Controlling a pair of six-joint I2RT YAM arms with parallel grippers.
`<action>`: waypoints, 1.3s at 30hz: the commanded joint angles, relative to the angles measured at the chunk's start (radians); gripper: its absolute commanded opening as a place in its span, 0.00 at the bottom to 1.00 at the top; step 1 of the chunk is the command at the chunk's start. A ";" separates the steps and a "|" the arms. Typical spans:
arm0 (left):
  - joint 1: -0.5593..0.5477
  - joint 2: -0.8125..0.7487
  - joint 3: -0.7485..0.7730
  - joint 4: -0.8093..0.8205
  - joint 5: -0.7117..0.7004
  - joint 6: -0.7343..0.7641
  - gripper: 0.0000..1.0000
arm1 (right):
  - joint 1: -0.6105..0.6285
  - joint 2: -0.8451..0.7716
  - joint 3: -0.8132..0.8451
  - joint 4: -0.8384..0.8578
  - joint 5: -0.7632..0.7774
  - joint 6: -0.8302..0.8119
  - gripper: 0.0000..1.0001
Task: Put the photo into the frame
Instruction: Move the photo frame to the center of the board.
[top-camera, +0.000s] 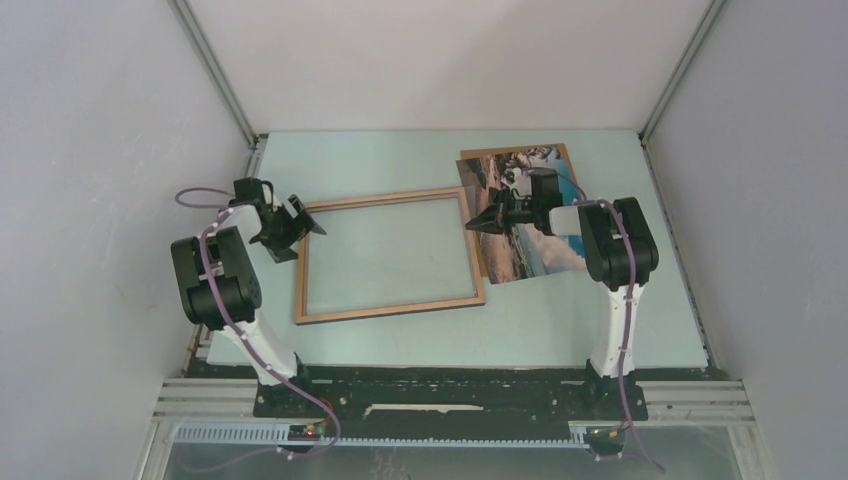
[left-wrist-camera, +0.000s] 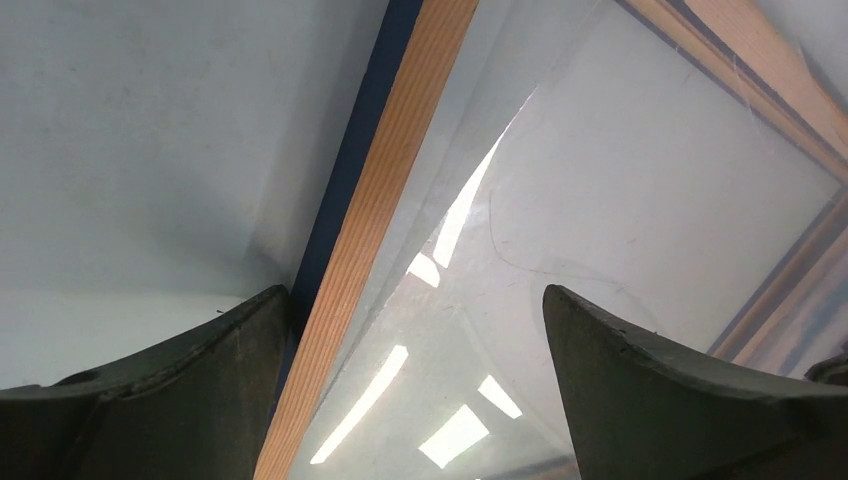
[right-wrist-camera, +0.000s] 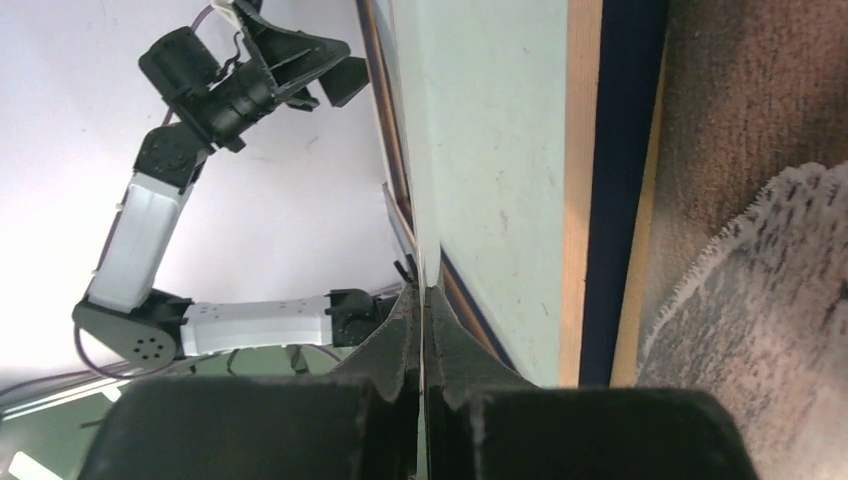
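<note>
The photo lies picture side up on the worktop, just to the right of the frame and partly over a brown board. It is not yet inside the frame. The frame lies flat in the middle of the worktop, wood side up, and a clear pane is seen within its rails in the left wrist view.

The step in hand is judged to be the readying of the frame for the photo. For it to be done well, the frame should be kept flat. The left rail should be taken firmly before anything is shifted, and the thin photo should be moved by an edge rather than bent.

The right gripper is closed, its tips set at the frame's right rail near the far corner. Whether a thin edge is pinched between them cannot be told. The right arm is stretched over the photo, with the wrist turned leftward. The left gripper is spread wide astride the frame's left rail near its far corner. One finger is placed outside the rail and one over the pane, and nothing is gripped.
</note>
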 joint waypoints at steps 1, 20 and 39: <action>-0.016 -0.043 -0.016 0.026 0.054 0.001 0.96 | -0.006 0.021 0.041 0.080 -0.099 0.089 0.00; -0.042 -0.026 -0.016 0.063 0.124 -0.025 0.97 | 0.071 -0.136 -0.010 -0.138 0.246 -0.072 0.38; -0.049 -0.040 -0.024 0.082 0.153 -0.040 0.97 | 0.113 -0.041 0.003 0.043 0.218 -0.035 0.00</action>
